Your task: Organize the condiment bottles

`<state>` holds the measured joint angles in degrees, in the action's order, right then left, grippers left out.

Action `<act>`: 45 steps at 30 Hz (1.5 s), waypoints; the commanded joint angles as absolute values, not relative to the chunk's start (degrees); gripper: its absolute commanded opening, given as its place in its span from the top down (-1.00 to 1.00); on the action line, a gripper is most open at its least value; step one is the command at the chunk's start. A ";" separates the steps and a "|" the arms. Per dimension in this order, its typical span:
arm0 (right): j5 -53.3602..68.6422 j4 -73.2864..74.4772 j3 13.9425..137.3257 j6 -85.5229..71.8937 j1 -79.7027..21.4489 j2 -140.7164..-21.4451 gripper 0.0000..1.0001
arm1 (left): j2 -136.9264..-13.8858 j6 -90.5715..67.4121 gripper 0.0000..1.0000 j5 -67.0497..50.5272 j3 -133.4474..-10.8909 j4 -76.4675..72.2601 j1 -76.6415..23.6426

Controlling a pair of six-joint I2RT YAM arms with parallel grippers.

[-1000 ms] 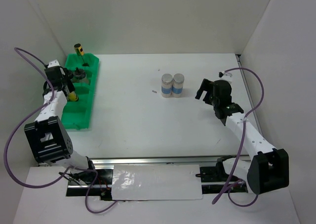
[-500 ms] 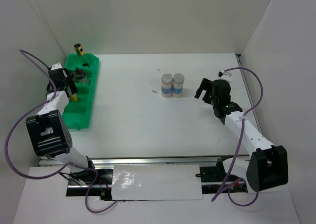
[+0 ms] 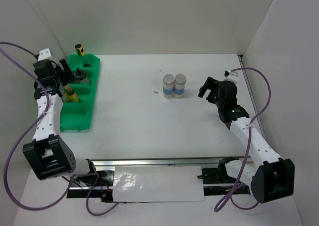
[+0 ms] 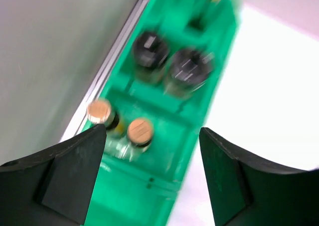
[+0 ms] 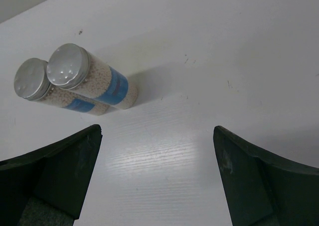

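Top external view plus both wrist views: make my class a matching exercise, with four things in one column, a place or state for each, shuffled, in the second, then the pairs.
Things
1. silver-lidded jars
2. copper-topped bottles
3. black-capped bottles
4. right gripper

Places or states
A. open, nothing between its fingers
B. together in the green tray compartment under the left gripper
C. upright, side by side on the white table, outside the tray
D. together in the next tray compartment, farther from the robot

Pairs: 1-C, 2-B, 3-D, 4-A
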<state>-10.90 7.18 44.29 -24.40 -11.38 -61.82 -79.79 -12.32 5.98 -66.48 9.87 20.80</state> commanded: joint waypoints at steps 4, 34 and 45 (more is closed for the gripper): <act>-10.72 6.50 45.26 -24.17 -11.78 -57.49 -1.00 | -70.76 -5.83 -0.78 -21.94 -77.51 10.64 12.77; -17.23 11.43 43.68 -19.78 -11.78 -48.52 -1.00 | -118.47 7.65 -0.91 -26.71 -93.87 -10.55 -27.07; -17.84 10.90 43.68 -19.78 -11.78 -50.71 -1.00 | -124.98 6.25 -0.89 -28.29 -98.70 -10.55 -26.02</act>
<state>-16.01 11.20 43.79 -20.49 -11.38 -50.28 -123.83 7.09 -26.04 -96.16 -7.57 -26.55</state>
